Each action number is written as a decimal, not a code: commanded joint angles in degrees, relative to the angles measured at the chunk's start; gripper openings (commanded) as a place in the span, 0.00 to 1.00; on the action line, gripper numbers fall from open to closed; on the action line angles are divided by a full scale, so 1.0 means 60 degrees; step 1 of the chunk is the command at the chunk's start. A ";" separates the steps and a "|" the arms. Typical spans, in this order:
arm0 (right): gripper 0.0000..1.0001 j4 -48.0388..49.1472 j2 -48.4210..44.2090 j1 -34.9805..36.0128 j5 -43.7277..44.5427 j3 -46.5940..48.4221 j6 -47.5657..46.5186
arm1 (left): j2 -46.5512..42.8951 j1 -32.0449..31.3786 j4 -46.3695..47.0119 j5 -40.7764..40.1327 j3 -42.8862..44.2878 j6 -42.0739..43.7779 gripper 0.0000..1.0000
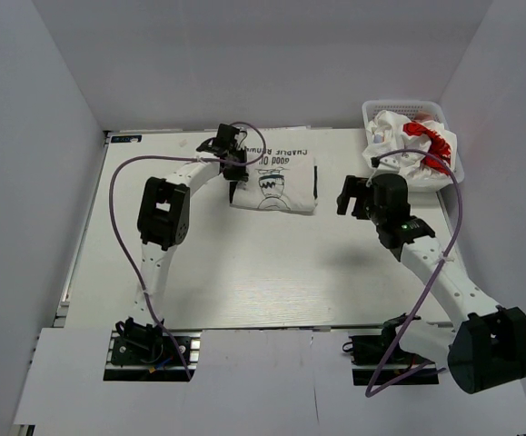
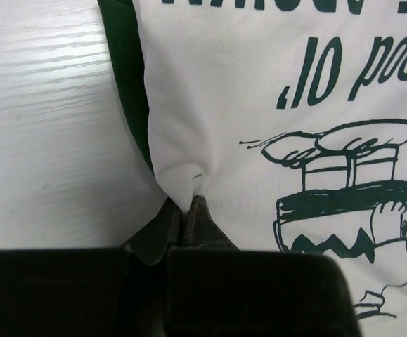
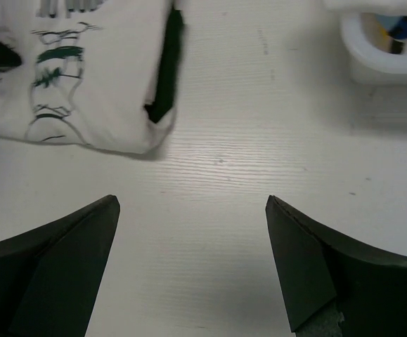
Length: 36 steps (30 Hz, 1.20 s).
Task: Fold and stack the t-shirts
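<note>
A folded white t-shirt with dark green trim and a green print lies at the back middle of the table. My left gripper is shut on its left edge; in the left wrist view the fingers pinch a pucker of the white cloth. A second t-shirt, white with red print, is bunched in the basket at the back right. My right gripper is open and empty above bare table, to the right of the folded shirt.
A white lattice basket stands at the back right corner; its rim shows in the right wrist view. White walls close in the table on three sides. Purple cables loop over both arms.
</note>
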 commanded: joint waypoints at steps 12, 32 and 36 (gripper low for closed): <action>0.90 0.0198 0.0143 -0.0286 0.2191 -0.0507 -0.0486 | -0.2034 0.2059 -0.0434 -0.4082 -0.1462 0.4022 0.00; 0.90 0.0301 0.2355 -0.0476 0.2410 0.0870 -0.0545 | 0.0806 0.4843 0.0943 -0.5240 0.1569 0.7044 0.00; 0.90 0.0359 0.2428 -0.0477 0.2425 0.0987 -0.0574 | 0.1159 0.4931 0.1585 -0.5707 0.1937 0.6897 0.00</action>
